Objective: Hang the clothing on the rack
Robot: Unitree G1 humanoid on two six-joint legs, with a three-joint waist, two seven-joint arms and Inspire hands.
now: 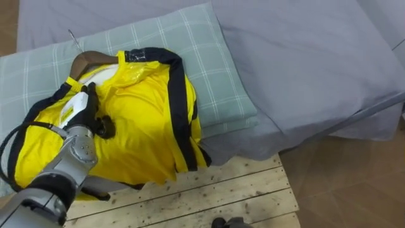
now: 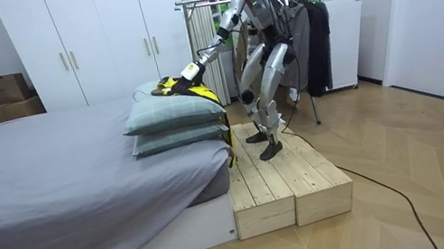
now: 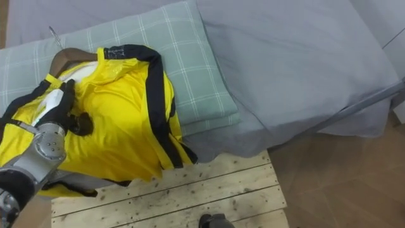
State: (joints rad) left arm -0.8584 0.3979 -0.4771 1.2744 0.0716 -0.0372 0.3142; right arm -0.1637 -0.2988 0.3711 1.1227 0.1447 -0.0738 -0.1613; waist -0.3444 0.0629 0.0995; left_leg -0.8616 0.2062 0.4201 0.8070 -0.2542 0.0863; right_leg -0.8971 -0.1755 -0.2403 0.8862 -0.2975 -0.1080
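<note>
We saw the robot standing on a wooden platform (image 2: pixel 274 184) at the head of the bed (image 1: pixel 304 57), leaning forward with its left arm stretched out over the pillows. The left hand (image 1: pixel 85 117) lay on a yellow shirt (image 1: pixel 145 120) with black trim. The shirt was spread over the top pillow (image 1: pixel 215 69), a pale green checked one, with its lower edge hanging off the pillow toward the platform.

The dark fingers (image 1: pixel 104 126) rested on the yellow cloth. The hand's own back covered part of the fingers, but it was open and not clamped on the shirt. Most of the shirt lay to the right of the fingers, and a black stripe ran down it just past them. Beyond the fingers, at the shirt's collar, was a brown wooden hanger (image 1: pixel 88 60), and its thin metal hook (image 1: pixel 74 39) poked out farther on over the pillow. Below the fingers, at the near edge, the shirt's hem overlapped the platform boards.

In the room view a second pillow (image 2: pixel 179 138) lay under the first. A clothes rail (image 2: pixel 200 2) stood behind the robot, well away from the fingers, with dark clothes (image 2: pixel 316 34) hanging near it.
</note>
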